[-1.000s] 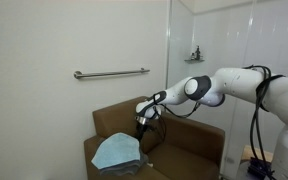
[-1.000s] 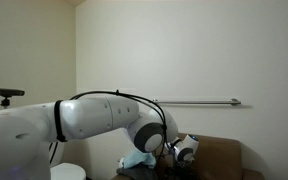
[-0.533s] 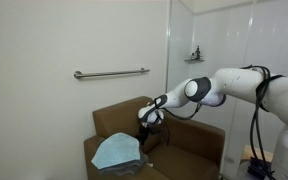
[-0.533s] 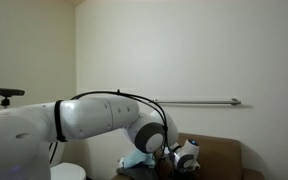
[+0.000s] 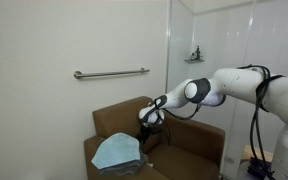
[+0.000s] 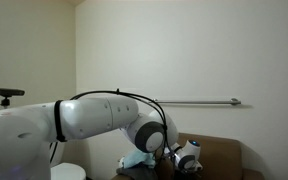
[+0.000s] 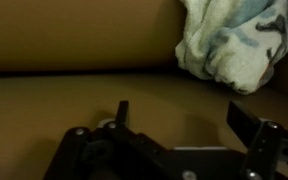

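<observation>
Gripper (image 7: pixel 184 122) stands with its jaws spread as wide as they go, nothing between them and nothing touching either of the fingers (image 7: pixel 122 113), which show dark in the wrist view against the brown seat of the armchair (image 5: pixel 187 150). It hovers low over that seat, pointed down and slightly toward the backrest. A crumpled pale blue and white cloth (image 7: pixel 229 45) lies ahead of it in the wrist view, up against the backrest and off toward the finger on the right of that picture, near but apart from it. In an exterior view a separate pile of blue and grey cloths lies on the armrest of the chair, with the open gripper just beside it and a little higher. The white arm (image 5: pixel 212 90) reaches in almost level from the robot's base, forearm stretched out long, wrist bent downward over the cushion. A metal grab rail (image 5: pixel 111 73) runs along the wall above the chair.
</observation>
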Action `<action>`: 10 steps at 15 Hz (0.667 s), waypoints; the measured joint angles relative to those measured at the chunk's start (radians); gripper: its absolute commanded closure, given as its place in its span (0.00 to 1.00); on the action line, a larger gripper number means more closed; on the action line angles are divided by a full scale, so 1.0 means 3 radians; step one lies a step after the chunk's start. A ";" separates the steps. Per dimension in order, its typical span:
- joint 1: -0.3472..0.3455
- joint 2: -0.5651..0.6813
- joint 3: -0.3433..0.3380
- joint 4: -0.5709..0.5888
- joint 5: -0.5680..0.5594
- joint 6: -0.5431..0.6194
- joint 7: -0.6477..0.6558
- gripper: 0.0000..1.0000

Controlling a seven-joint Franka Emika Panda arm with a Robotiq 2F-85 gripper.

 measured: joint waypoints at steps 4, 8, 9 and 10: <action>0.0054 0.0016 -0.0032 -0.0054 0.0001 -0.0005 -0.0071 0.00; 0.0144 0.0061 -0.0033 -0.0241 0.0001 -0.0005 -0.0227 0.00; 0.0161 0.0073 -0.0035 -0.0290 0.0001 -0.0003 -0.0246 0.00; 0.0168 0.0081 -0.0036 -0.0340 0.0001 -0.0001 -0.0264 0.00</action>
